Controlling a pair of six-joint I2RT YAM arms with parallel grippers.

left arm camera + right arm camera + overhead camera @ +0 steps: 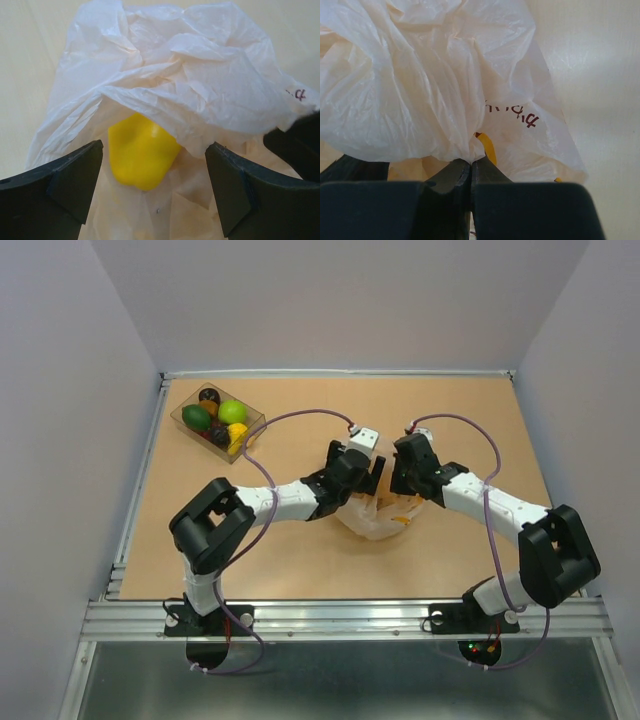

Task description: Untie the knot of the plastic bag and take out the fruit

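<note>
The thin, crinkly, translucent cream-white plastic bag (200,75) lies crumpled on the tan worktop (480,430) between the two arms. A smooth bright-yellow toy fruit (142,156) sits just inside its mouth, half under an overhanging fold. The left claw (154,149) is spread wide with nothing in it. The fruit lies straight ahead of it, in the gap between the two black fingers (75,182). The fruit's narrower end points back toward the claw, so its long axis runs roughly along the line of approach. The right claw (471,167) is closed on a pinch of the bag's film at the bag's right side. The left arm is nearer and free, so the grasp looks to be its job: straight in under the fold, one jaw on either side of the fruit.
</note>
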